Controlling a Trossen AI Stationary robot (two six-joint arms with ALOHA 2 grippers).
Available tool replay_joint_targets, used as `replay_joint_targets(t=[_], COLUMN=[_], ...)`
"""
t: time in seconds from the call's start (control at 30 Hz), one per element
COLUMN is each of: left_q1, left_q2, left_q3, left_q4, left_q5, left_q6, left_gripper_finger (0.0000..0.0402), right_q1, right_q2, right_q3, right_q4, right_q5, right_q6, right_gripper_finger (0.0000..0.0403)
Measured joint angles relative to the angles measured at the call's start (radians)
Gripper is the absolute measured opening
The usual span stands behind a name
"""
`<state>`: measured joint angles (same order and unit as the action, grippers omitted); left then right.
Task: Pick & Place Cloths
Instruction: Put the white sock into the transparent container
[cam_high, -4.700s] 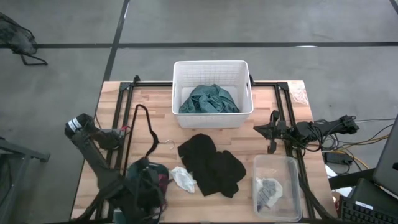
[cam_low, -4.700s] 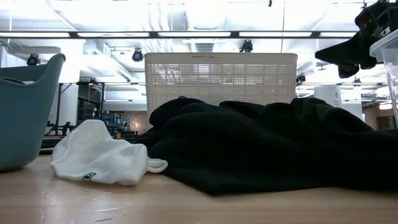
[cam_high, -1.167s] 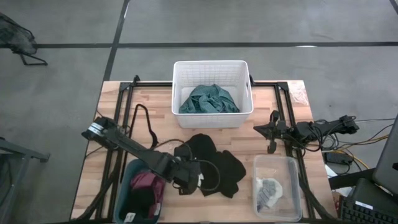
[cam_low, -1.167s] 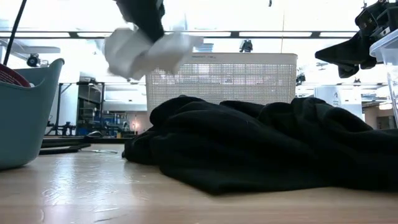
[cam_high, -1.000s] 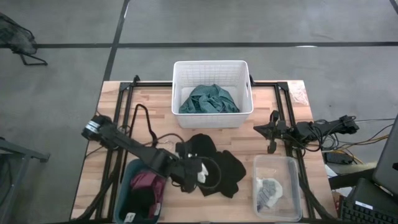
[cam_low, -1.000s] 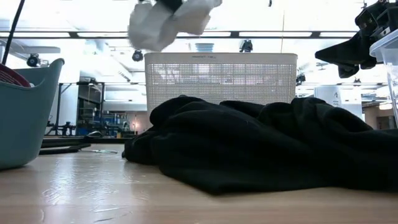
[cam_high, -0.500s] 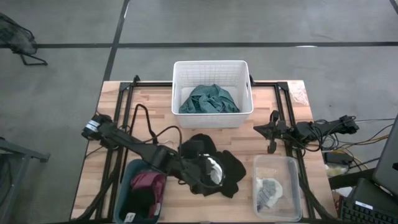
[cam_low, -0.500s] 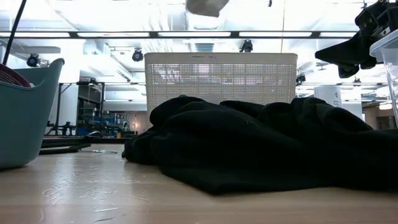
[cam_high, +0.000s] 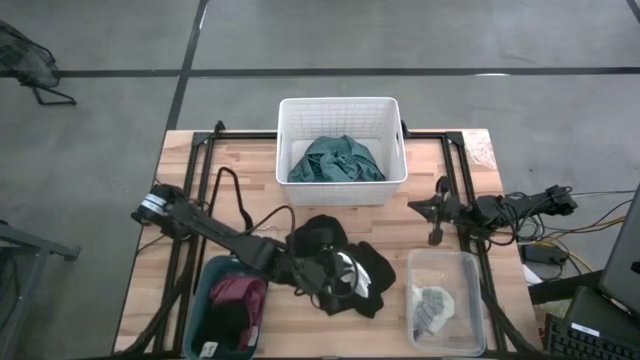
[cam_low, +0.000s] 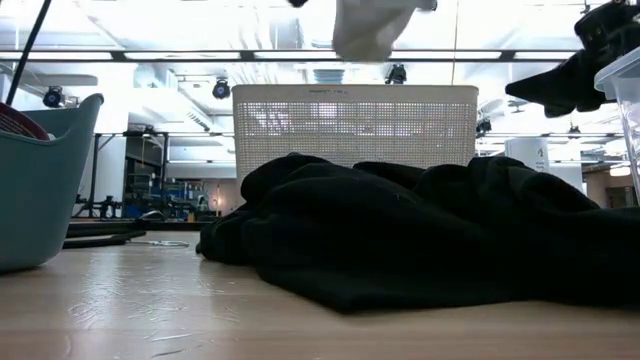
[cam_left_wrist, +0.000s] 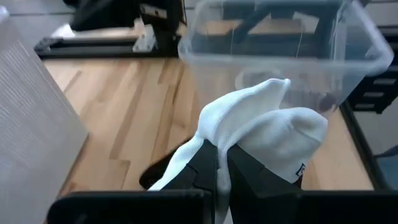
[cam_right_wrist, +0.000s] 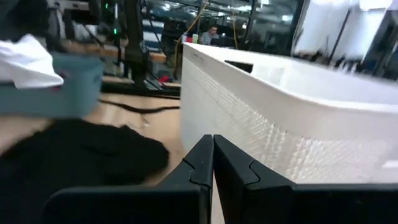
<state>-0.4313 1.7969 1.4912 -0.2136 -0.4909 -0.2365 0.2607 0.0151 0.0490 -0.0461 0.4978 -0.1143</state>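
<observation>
Left gripper (cam_left_wrist: 217, 163) is clamped on the white sock (cam_left_wrist: 264, 134), carried above the black garment (cam_high: 335, 255). Looks mid-transfer; you need to clear the clear bin (cam_high: 447, 300) rim, then release. Right gripper (cam_right_wrist: 212, 163) parked, fingers together.

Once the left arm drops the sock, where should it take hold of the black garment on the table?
Probably from straight above, at the raised fold at the black garment's end nearer the white basket. The low view shows it humped highest there, so the fingers could pinch a ridge of fabric. The left gripper now holds the white sock above it.
</observation>
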Motion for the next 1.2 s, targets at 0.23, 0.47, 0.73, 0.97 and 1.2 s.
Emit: replay_joint_targets(t=[0.23,0.47,0.73,0.97,1.2], left_q1=[0.005,0.005,0.005,0.007,0.011], left_q2=[-0.001,-0.029,-0.049,-0.074,-0.098], left_q3=[-0.052,-0.058,-0.079,-0.124,-0.178], left_q4=[0.021,0.011,-0.014,-0.015,0.015], left_q5=[-0.048,-0.053,-0.1,-0.179,-0.351], left_q6=[-0.007,-0.006,-0.001,-0.003,-0.082], left_gripper_finger=[0.0019,0.0019,0.0019,0.0019,0.0019], right_q1=[0.0,0.0,0.001,0.001,0.001], right_q2=[0.001,0.001,0.006,0.102,0.353], right_q3=[0.0,0.0,0.0,0.0,0.069], right_q4=[0.049,0.196,0.355,0.454,0.464], right_q5=[-0.005,-0.008,-0.026,-0.319,-0.323], right_q6=[-0.278,-0.116,0.077,0.251,0.347], right_gripper_finger=[0.0009,0.0009,0.0009,0.0009,0.0024])
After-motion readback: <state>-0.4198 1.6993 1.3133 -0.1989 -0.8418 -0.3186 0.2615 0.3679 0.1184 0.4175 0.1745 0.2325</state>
